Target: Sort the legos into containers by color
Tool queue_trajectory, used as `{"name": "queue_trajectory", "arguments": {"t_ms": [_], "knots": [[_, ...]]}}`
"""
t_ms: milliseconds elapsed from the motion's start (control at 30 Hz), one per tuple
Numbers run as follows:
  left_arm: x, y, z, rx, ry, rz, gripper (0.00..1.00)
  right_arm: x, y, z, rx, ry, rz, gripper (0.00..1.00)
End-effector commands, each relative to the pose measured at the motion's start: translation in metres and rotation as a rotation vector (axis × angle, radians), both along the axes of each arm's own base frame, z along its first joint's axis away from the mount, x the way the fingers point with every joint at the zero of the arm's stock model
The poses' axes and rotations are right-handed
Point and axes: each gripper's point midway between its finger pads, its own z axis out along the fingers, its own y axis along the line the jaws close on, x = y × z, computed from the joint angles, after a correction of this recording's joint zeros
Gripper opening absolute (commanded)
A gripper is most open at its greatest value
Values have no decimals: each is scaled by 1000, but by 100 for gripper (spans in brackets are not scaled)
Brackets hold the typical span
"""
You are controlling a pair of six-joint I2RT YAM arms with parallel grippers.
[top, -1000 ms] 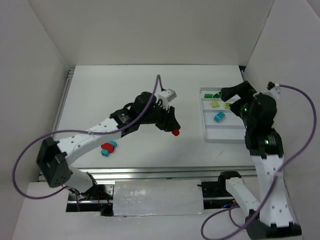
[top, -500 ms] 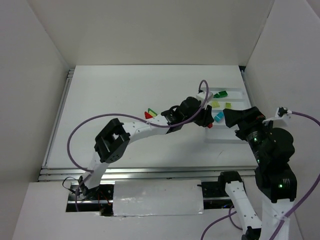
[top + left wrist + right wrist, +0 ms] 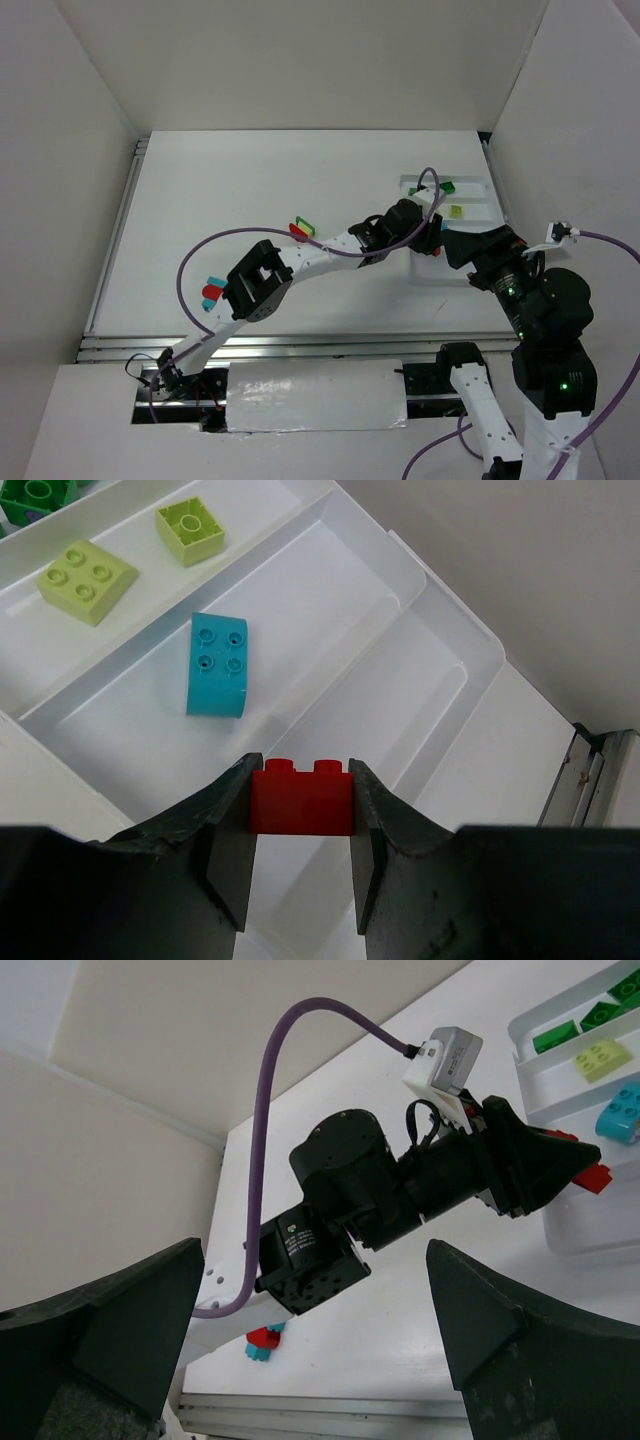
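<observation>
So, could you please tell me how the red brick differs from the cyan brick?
The red brick is clamped in the left pincer above the tray; the cyan brick lies loose inside it. The red brick is seen side-on; the cyan brick shows its studded top. The red brick looks boxy; the cyan brick has one rounded end. Both are small studded bricks.

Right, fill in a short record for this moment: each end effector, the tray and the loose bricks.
Left end effector: shut on red brick, above the tray
Right end effector: open, holding nothing
Tray holds: cyan brick; two yellow-green bricks in the next compartment; dark green bricks
Loose on table: red and green pair; red and cyan pair
</observation>
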Motion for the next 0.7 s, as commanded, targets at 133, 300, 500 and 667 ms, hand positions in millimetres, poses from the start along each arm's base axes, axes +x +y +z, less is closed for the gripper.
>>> {"name": "queue_trajectory", "arguments": {"t_ms": [133, 300, 500, 667], "knots": [[-8, -7, 1, -45, 10, -10, 53, 2, 6, -8, -23, 6, 44, 100], [-18, -5, -11, -44, 49, -36, 63, 4, 6, -13, -20, 17, 44, 100], [-27, -2, -12, -49, 62, -47, 71, 5, 6, -13, -25, 16, 44, 100], [-33, 3, 8, -78, 48, -43, 76, 5, 7, -14, -29, 17, 49, 100]]}}
